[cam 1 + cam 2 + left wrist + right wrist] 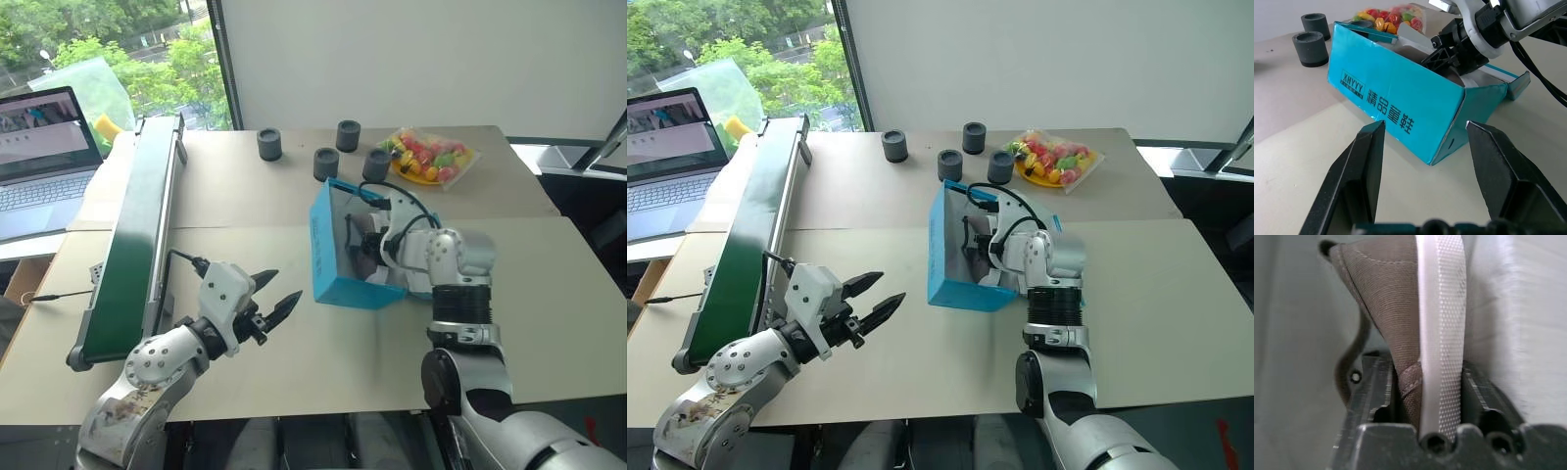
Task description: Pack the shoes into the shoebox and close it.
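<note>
The right gripper reaches down into the open blue shoebox at the middle of the table, and its wrist view shows a greyish-beige sneaker standing between its fingers, white sole against one finger and fabric against the other; whether the fingers press it or have just slackened, I cannot tell. The shoe runs straight away from that gripper, along the line of its fingers, deeper into the box. The box's long axis runs near to far, slightly skewed. The left gripper, fingers spread and empty, hovers just left of the box's near corner, pointing right at it. The left arm is the nearer.
</note>
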